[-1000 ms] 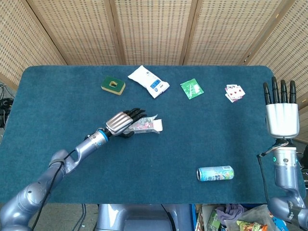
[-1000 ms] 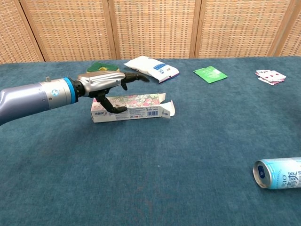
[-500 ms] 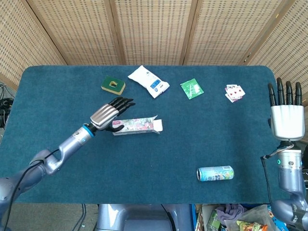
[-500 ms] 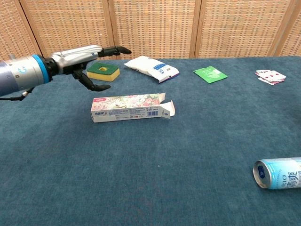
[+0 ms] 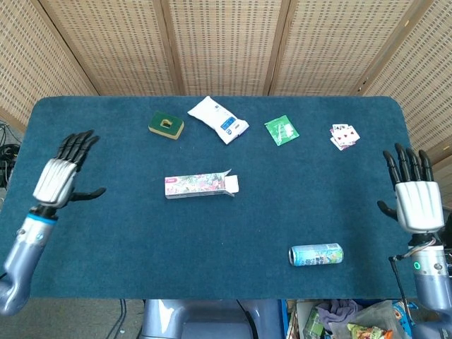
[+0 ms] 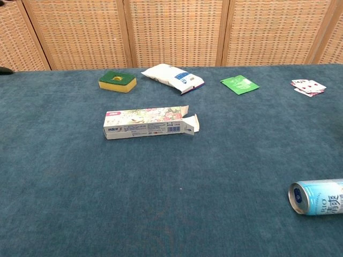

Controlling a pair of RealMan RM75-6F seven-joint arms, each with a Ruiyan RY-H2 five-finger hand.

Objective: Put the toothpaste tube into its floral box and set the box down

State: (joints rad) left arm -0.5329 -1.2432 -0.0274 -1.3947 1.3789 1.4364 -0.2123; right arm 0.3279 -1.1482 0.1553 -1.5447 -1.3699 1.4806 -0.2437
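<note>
Floral box (image 5: 201,186) lies flat mid-tabletop (image 5: 212,240), flaps open at its 3 o'clock end; tube probably inside, can't confirm. Light, thin card, crushable: grip long sides mid-body, gently. Left hand (image 5: 59,175) and right hand (image 5: 413,201) empty, fingers apart, at table's 9 and 3 o'clock.

Both hands share one build: the left hand (image 5: 56,176) and right hand (image 5: 414,201) have silver-grey backs with black fingers. The left wrist carries a blue ring above a grey-blue metallic forearm. A thin black cable runs beside the right forearm.
</note>
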